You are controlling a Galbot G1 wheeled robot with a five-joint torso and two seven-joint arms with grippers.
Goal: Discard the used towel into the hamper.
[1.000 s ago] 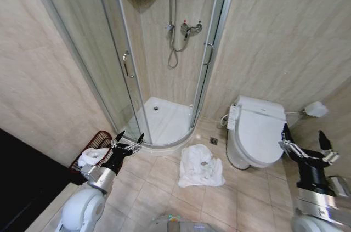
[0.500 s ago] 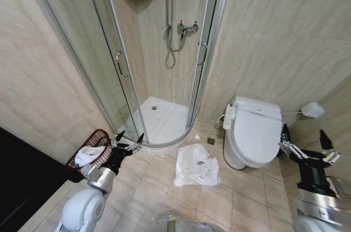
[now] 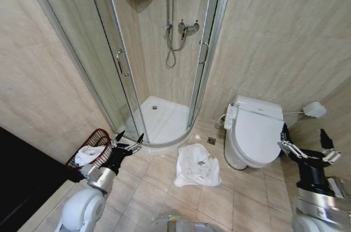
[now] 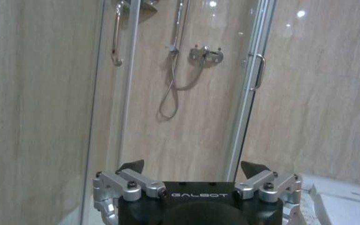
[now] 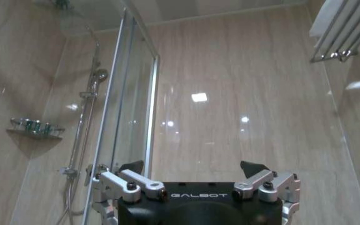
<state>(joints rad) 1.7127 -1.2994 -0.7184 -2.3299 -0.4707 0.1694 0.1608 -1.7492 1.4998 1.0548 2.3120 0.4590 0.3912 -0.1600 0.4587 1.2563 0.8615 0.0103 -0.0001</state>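
The hamper [image 3: 90, 151] stands on the floor at the far left by the shower glass, partly hidden behind the left pincer [image 3: 128, 139], with white cloth inside. That pincer is spread wide, empty. A crumpled white towel [image 3: 197, 165] lies on the tiles mid-floor. The right pincer [image 3: 303, 140] beside the toilet [image 3: 254, 131] is wide, empty.

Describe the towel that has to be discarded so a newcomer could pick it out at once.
Start at the curved glass shower enclosure and drop to the tiled floor in front of its step. The towel lies there, crumpled, beside the base of the white toilet. Another white cloth already sits inside the reddish-brown hamper by the left wall; the towel is the one loose on the floor.
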